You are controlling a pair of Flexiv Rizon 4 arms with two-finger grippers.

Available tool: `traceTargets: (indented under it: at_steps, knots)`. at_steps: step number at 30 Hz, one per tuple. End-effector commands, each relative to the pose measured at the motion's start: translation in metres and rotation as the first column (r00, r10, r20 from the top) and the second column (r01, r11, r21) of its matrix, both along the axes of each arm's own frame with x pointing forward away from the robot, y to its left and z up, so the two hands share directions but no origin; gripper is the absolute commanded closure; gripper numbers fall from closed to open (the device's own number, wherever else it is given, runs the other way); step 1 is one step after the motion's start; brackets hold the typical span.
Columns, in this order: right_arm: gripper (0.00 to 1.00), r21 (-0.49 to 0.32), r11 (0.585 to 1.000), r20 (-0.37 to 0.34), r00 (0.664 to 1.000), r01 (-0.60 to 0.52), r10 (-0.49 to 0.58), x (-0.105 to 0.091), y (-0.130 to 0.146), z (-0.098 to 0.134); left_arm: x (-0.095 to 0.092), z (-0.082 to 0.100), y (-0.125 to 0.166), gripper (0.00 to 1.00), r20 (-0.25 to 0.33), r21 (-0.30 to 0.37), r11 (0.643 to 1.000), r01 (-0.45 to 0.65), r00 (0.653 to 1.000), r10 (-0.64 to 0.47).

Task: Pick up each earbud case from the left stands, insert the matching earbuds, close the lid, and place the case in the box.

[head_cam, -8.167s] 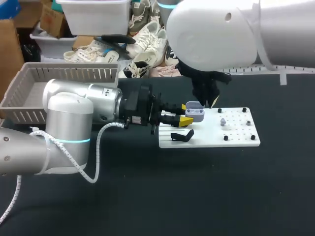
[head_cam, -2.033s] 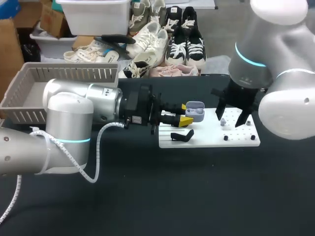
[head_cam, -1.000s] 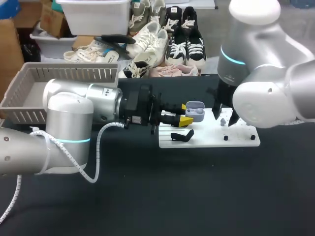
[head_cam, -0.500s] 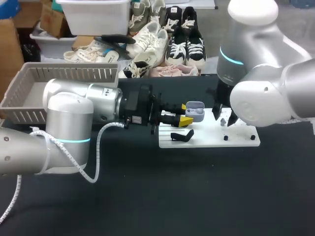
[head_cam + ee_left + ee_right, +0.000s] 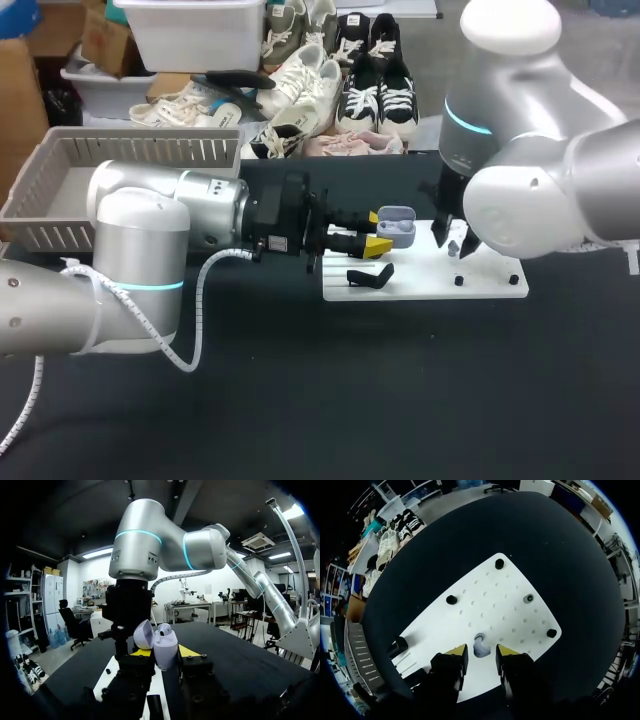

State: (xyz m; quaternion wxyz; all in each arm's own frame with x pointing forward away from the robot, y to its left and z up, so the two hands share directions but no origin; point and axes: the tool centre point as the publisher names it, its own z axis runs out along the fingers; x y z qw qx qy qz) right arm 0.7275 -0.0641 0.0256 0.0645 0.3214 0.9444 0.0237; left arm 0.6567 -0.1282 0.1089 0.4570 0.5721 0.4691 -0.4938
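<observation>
My left gripper (image 5: 376, 232) reaches in level over the white board (image 5: 490, 278), shut on a lavender earbud case (image 5: 397, 228). The case (image 5: 165, 649) stands upright between the yellow tips with its lid (image 5: 143, 634) swung open. My right gripper (image 5: 481, 652) points straight down at the board (image 5: 510, 615). A pale lavender earbud (image 5: 480, 646) lies on the board between its fingertips, with a thin gap on either side. In the head view the right gripper (image 5: 452, 240) stands just right of the case.
An empty grey peg sits farther along the board, among black pegs (image 5: 451, 600). A black stand (image 5: 368, 276) lies at the board's left end. A grey slatted basket (image 5: 60, 165) stands at the back left.
The right gripper's fingers have drawn closer together around the earbud, and the right arm has shifted slightly. The left arm and the case have stayed still.
</observation>
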Motion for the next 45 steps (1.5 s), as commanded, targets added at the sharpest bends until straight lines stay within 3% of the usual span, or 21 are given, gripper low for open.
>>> traceTargets:
  at_steps: [1,7,14,15,17,33,45]
  knots:
    - [0.70,-0.004,1.000,-0.006,1.000,0.003,-0.003,0.002,0.001,-0.001,0.001,-0.001,0.000,1.00,0.000,0.000,1.000,0.003,1.000,-0.003]
    - [0.67,-0.008,1.000,-0.012,1.000,0.002,-0.002,0.001,0.001,-0.002,0.001,-0.001,0.000,1.00,0.000,0.000,1.000,0.003,1.000,-0.003]
    - [0.72,-0.012,1.000,-0.011,1.000,0.000,0.000,0.002,0.001,-0.002,0.001,-0.001,0.000,1.00,0.000,0.000,1.000,0.003,1.000,-0.003]
    - [0.76,-0.013,1.000,-0.012,1.000,0.000,0.000,0.002,0.001,-0.002,0.001,-0.001,0.000,1.00,0.000,0.000,1.000,0.003,1.000,-0.003]
    - [1.00,-0.014,1.000,-0.013,1.000,-0.002,0.002,0.002,0.001,-0.002,0.001,-0.001,0.000,1.00,0.000,0.000,1.000,0.003,1.000,-0.003]
    - [1.00,-0.009,1.000,-0.009,1.000,0.001,-0.001,0.001,-0.004,0.002,0.001,-0.001,0.000,1.00,0.000,0.000,1.000,0.003,1.000,-0.003]
    - [1.00,0.005,1.000,0.002,1.000,0.018,-0.018,-0.008,-0.020,0.027,0.001,-0.001,0.000,1.00,0.000,0.000,1.000,0.003,1.000,-0.003]
